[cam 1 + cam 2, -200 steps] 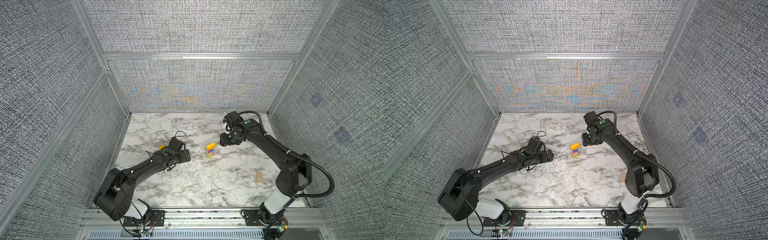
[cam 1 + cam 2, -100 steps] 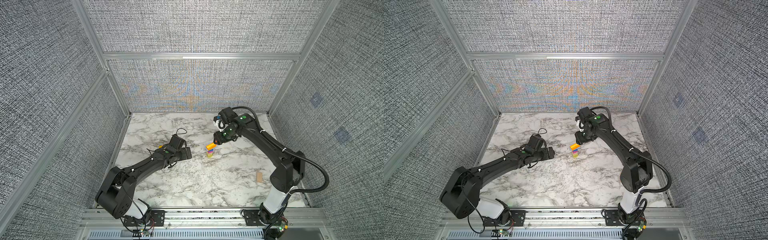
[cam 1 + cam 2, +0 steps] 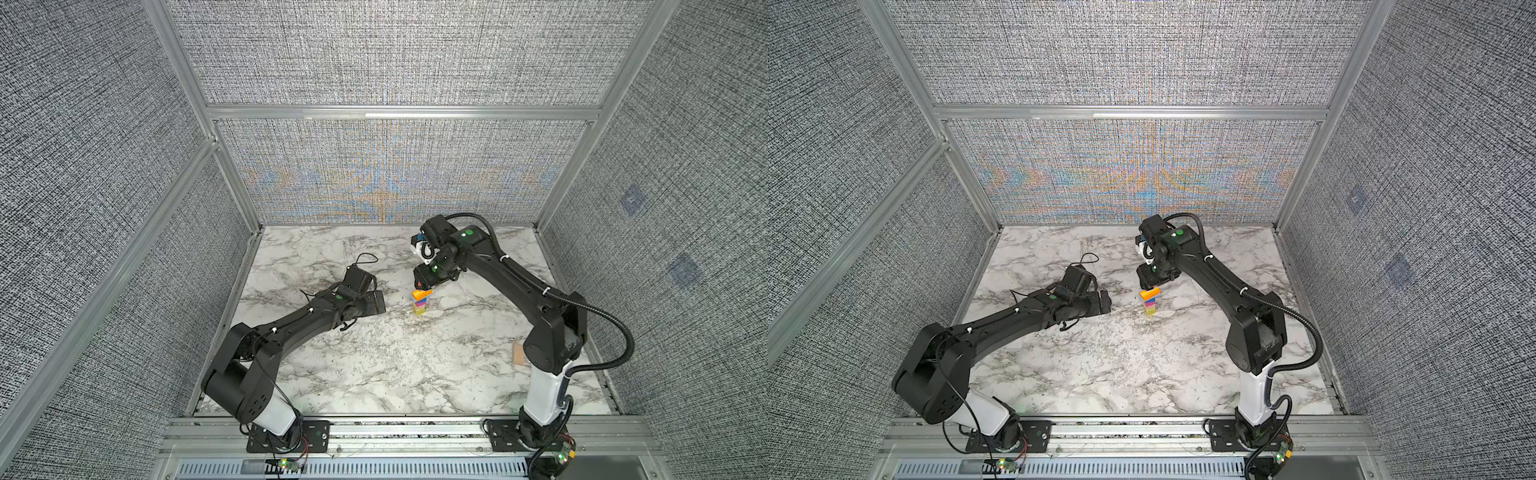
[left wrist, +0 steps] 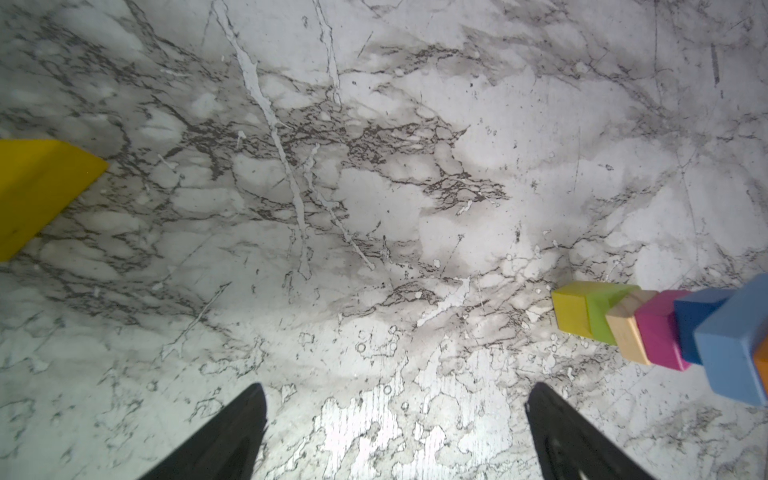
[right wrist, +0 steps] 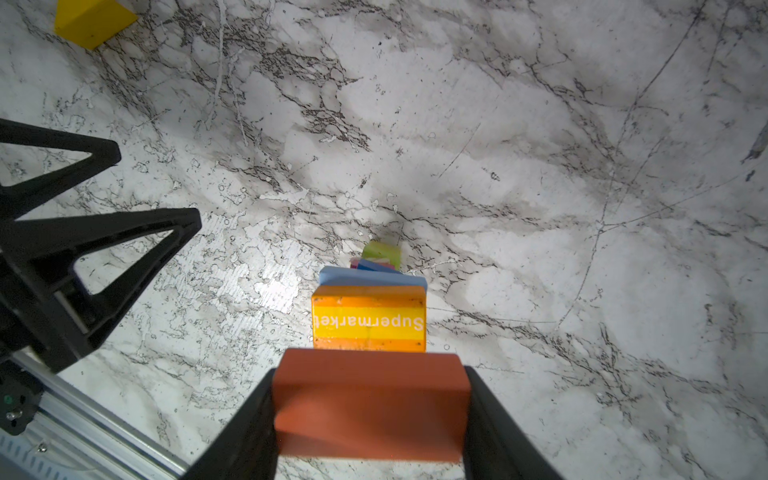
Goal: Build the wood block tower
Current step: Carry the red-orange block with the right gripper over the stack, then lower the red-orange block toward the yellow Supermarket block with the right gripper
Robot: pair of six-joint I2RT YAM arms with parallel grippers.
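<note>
Marble table (image 3: 395, 374) lies under both arms. On the left in both top views, the left gripper (image 3: 375, 302) hangs low with its jaws spread wide, and its wrist view shows only bare stone between them. A yellow wedge (image 4: 37, 191) lies on the marble, well apart from the tower (image 3: 419, 305). That tower stands near the middle: a yellow-green base, then plain wood, magenta and blue layers, with an orange slab (image 5: 369, 324) lettered "Supermarket" on top. Just above it the right gripper (image 5: 369, 376) clamps a red-brown block (image 5: 370, 411); whether block and slab touch I cannot tell. Far right, a plain plank (image 3: 518, 354) lies beside the right arm's base.
</note>
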